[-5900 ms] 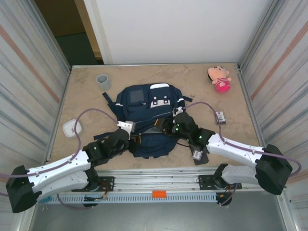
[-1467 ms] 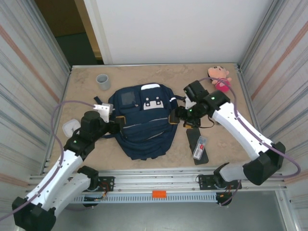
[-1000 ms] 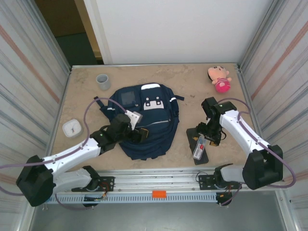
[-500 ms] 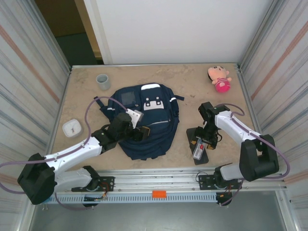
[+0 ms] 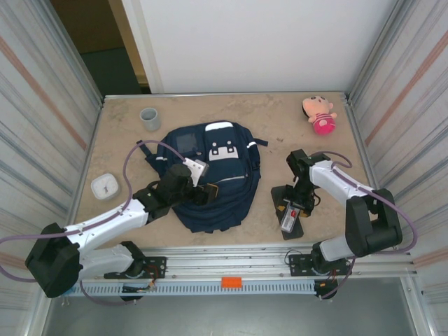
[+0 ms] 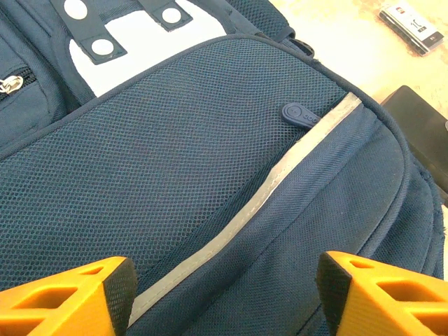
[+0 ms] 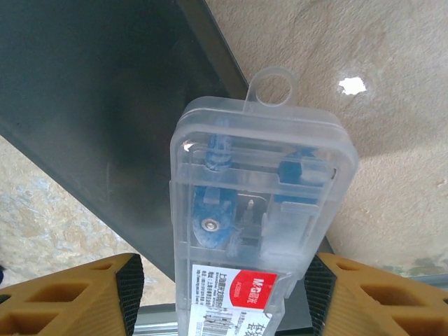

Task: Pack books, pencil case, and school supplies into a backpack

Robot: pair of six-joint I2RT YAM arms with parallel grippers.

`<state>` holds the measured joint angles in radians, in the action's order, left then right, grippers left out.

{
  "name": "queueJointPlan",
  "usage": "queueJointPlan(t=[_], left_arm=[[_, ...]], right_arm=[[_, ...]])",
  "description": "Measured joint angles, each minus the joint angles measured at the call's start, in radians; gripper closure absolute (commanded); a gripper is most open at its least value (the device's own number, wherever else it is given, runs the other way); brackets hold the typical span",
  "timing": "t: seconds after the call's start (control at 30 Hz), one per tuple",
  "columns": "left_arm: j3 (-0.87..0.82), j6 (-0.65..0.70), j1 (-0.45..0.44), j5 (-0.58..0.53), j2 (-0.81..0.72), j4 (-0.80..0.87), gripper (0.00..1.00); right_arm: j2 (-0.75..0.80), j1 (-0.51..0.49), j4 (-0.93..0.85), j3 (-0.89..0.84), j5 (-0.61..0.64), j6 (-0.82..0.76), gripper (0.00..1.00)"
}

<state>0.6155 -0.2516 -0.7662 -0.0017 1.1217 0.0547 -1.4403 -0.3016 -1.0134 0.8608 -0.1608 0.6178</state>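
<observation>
- The desk (image 5: 126,140) is a big, light, stone-patterned top, and everything is laid on it.
- The navy blue backpack (image 5: 227,168) is laid flat in the middle of the desk, with its white patches at the far end.
- The left gripper (image 5: 207,193) is held low over the near half of the backpack. Its orange fingers (image 6: 63,294) are spread wide apart. Nothing is held between them. Blue mesh, a light strip and a small zip tab (image 6: 299,115) are seen under it.
- The right gripper (image 5: 294,203) is held over the things lying to the right of the backpack. Its jaws are set one on each side of the school supplies packet. A gap is seen at one side, so the packet is not pinched.
- The black pencil case (image 7: 91,105) is laid flat on the desk just beside the backpack.
- The school supplies packet (image 7: 259,210) is a clear little box with a red label. It is laid on top of the pencil case.
- A pink doll (image 5: 319,115) is placed at the far right corner.
- A grey cup (image 5: 149,118) is stood at the far left.
- A white square thing (image 5: 105,186) is laid near the left edge.
</observation>
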Motion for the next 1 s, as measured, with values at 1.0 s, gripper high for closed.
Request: queueJointPlan(t=[1.0], left_arm=[[0.006,0.045,0.000,-0.034,-0.027,0.030,0.27]], right_arm=[[-0.016,-0.058,-0.046,0.077,0.060,-0.001,0.60]])
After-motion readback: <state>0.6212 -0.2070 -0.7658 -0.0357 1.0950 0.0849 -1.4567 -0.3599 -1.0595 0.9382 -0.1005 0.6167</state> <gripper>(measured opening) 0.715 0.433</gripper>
